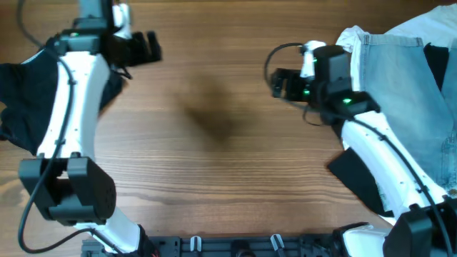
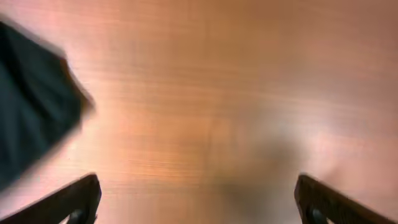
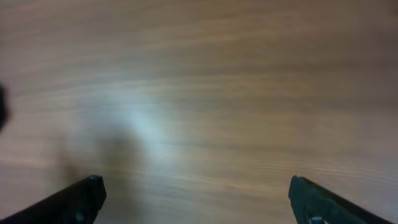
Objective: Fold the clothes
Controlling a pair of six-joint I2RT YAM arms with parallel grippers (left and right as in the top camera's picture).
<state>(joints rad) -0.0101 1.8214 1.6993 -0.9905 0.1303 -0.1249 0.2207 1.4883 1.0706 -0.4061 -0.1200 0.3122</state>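
A black garment (image 1: 20, 100) lies at the table's left edge, partly under my left arm; its edge also shows in the left wrist view (image 2: 31, 112). Light-blue denim jeans (image 1: 400, 78) and white cloth (image 1: 421, 25) are piled at the far right. A black cloth piece (image 1: 357, 175) lies under my right arm. My left gripper (image 1: 146, 48) is open and empty over bare wood at the far left. My right gripper (image 1: 280, 84) is open and empty, just left of the jeans. Both wrist views show wide-apart fingertips over bare wood (image 2: 199, 199) (image 3: 196, 199).
The wooden table (image 1: 214, 143) spreads between the two arms, with a dark shadow in its middle. A black rail with clips (image 1: 235, 246) runs along the front edge.
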